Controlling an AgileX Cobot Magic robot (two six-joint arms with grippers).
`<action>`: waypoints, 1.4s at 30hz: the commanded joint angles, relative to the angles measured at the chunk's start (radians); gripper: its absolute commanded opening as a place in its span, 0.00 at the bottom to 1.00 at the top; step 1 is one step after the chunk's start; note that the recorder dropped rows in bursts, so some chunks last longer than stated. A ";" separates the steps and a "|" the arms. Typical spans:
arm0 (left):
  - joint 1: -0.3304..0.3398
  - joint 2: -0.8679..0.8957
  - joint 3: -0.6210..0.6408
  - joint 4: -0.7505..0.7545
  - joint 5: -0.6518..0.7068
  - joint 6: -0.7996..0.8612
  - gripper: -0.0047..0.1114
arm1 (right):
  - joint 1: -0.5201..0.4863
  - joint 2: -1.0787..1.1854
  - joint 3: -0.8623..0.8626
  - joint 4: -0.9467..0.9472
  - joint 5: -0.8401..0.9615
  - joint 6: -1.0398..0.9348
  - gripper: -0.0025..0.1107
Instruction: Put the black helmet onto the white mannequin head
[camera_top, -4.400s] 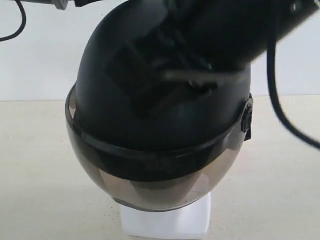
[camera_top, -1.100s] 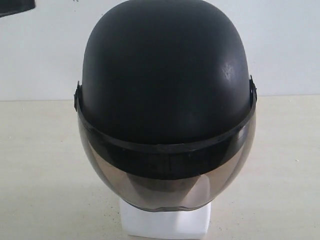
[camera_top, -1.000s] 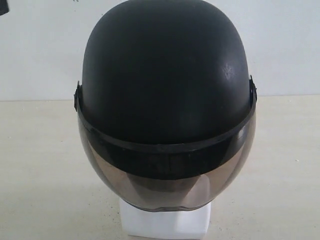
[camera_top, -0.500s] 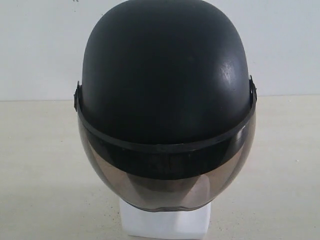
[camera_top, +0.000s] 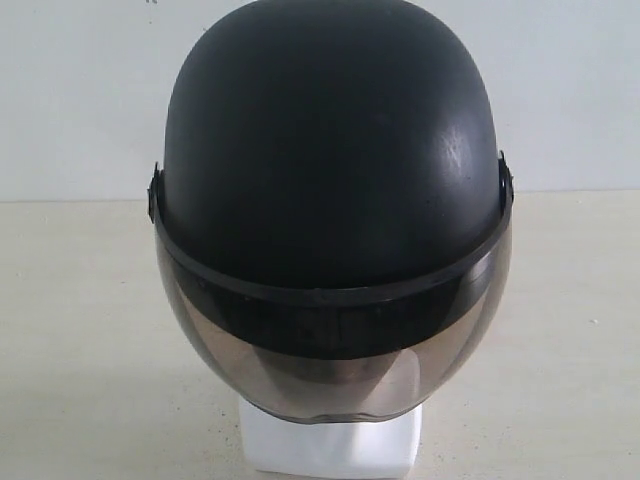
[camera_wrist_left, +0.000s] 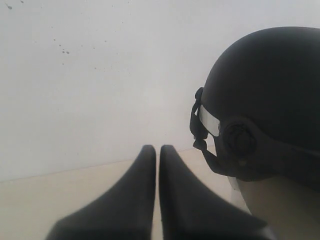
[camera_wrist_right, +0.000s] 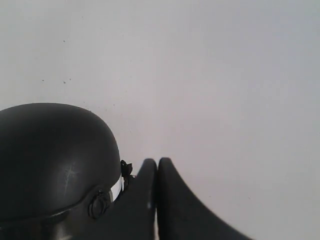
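Note:
The black helmet (camera_top: 330, 150) sits upright over the white mannequin head, its smoky visor (camera_top: 335, 375) hanging down over the face. Only the head's squarish white base (camera_top: 330, 445) shows below the visor. Neither gripper appears in the exterior view. In the left wrist view my left gripper (camera_wrist_left: 157, 149) is shut with nothing in it, off to one side of the helmet (camera_wrist_left: 270, 95). My right gripper (camera_wrist_right: 157, 162) is shut and empty too, beside the helmet (camera_wrist_right: 50, 150) on its other side.
A beige tabletop (camera_top: 80, 340) stretches to both sides of the head. A plain white wall (camera_top: 80, 100) stands behind it.
A dark piece of arm at the top left edge of the exterior view has left the frame. The helmet has turned straight on the head.

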 joint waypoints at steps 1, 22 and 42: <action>-0.007 -0.004 0.003 -0.012 0.001 0.005 0.08 | -0.073 -0.030 0.005 0.000 -0.025 0.010 0.02; -0.007 -0.003 0.003 -0.012 -0.002 0.005 0.08 | -0.495 -0.065 0.410 0.648 -0.050 -0.467 0.02; -0.007 -0.003 0.003 -0.012 -0.003 0.005 0.08 | -0.495 -0.065 0.429 0.653 0.099 -0.513 0.02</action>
